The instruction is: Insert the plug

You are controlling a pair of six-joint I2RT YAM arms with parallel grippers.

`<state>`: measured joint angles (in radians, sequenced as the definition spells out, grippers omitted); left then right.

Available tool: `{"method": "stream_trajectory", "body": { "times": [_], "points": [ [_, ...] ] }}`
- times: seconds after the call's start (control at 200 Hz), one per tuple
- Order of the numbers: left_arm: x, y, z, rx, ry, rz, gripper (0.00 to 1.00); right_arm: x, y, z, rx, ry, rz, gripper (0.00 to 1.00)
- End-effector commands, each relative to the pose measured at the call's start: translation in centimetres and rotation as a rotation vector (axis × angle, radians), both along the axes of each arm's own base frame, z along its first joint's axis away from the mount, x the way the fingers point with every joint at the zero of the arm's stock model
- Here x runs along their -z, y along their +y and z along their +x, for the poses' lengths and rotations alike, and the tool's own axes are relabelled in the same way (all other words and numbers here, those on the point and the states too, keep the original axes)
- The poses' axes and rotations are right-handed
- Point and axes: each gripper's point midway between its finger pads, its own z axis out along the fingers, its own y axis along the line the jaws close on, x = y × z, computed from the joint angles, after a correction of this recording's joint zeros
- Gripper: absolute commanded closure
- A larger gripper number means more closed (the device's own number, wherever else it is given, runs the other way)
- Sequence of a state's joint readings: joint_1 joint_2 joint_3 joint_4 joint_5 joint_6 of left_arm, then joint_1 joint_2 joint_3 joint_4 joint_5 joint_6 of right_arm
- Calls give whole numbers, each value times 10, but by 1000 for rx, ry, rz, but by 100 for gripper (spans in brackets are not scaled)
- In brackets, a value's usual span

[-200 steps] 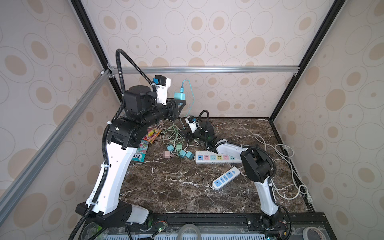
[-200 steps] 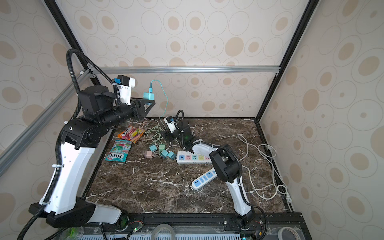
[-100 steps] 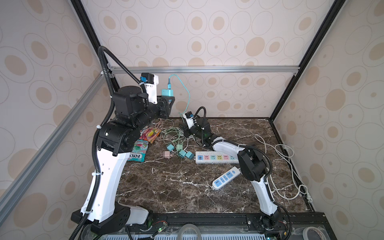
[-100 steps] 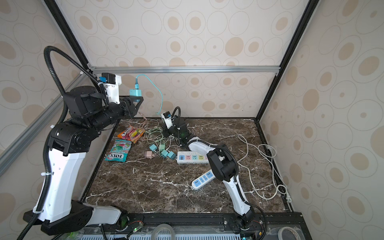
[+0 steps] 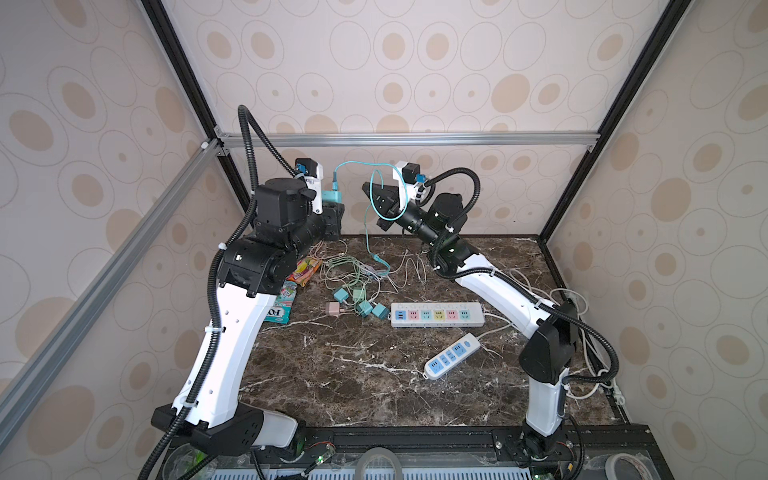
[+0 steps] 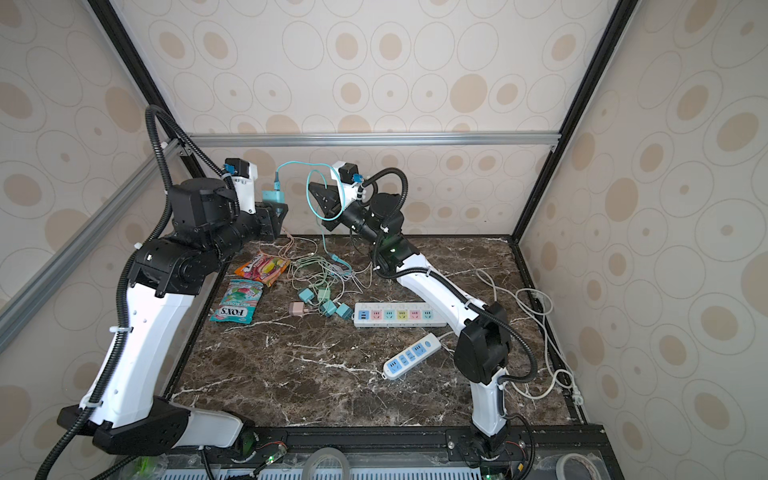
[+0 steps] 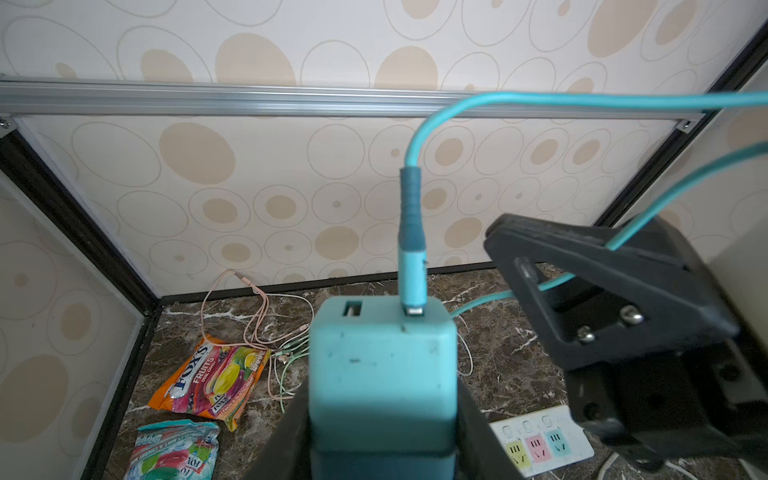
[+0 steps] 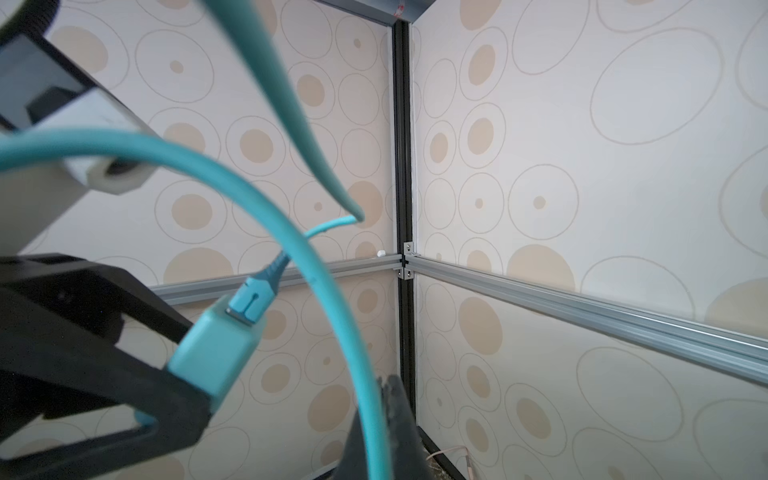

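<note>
Teal charger (image 7: 382,374) sits clamped in our left tool (image 6: 277,212), high up and well apart from the desk (image 5: 332,374). Its USB plug (image 7: 411,266) stands in one port, and the port beside it is empty. So what worries us? (A)

The teal cable (image 7: 540,102). From the plug it arcs over to our right tool (image 7: 505,235), whose jaws are closed. It curls in a loop around that tool before dropping toward the desk. We cannot tell whether the jaws actually pinch the cable or it only lies against them. (B)

If it is pinched and our arms move apart, the slack goes and the pull lands on the plug. It tilts in the port or comes out. (A)

Yes, and a sideways tug could twist the charger in the left tool, since we hold it only by two opposite sides. Then it would not meet the white power strip (image 5: 436,314) squarely, if we judge that to be the next target. (B)

And the far end? (A)

It comes down beside the tangle of thin cords (image 5: 353,270), near the loose chargers (image 5: 359,303). A lift or swing could snag that heap and drag it across the desk, onto the strip's sockets. (B)
</note>
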<state>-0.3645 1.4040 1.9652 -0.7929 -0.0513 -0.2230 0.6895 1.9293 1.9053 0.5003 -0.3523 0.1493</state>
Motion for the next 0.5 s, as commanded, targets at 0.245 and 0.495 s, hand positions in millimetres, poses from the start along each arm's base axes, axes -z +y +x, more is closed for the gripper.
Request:
{"method": "stream_trajectory", "body": {
  "times": [0.245,0.495],
  "points": [
    [4,-21,-8,135,1,4,100,-14,-39,-27,31,6,-17,100],
    [-2,-70,-26,350,-15,-29,100,-17,-109,-50,158,19,-67,100]
  ]
}}
